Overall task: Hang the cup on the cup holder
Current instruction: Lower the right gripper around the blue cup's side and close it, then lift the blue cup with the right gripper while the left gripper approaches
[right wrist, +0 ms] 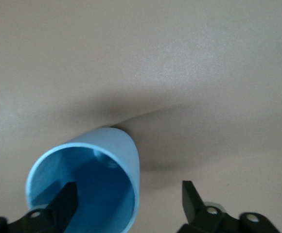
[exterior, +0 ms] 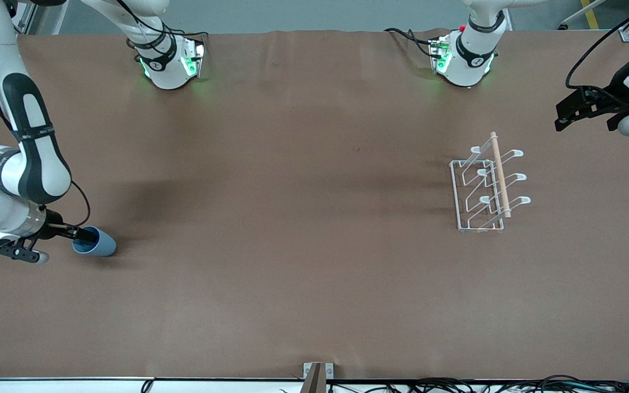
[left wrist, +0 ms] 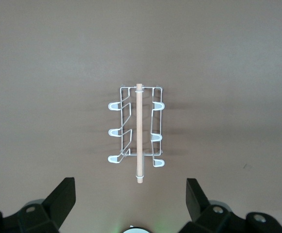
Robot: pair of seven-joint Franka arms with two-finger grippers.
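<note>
At table's right-arm end, cup (exterior: 95, 242) standing upright (empty), right pincer (exterior: 77, 236) open astride its rim, left pincer (left wrist: 130, 196) open.

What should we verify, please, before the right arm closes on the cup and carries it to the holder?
1. Right gripper straddles the cup wall, one finger inside the mouth, one outside: ok.
2. Grip closed on the wall: not ok, jaws stand apart.
3. Cup stands upright on the table, toward the right arm's end: ok.
4. Cup holder upright, prongs free: ok.
5. Left gripper open, waiting above the holder: ok.
6. Grip firm enough to lift: cannot tell.
</note>
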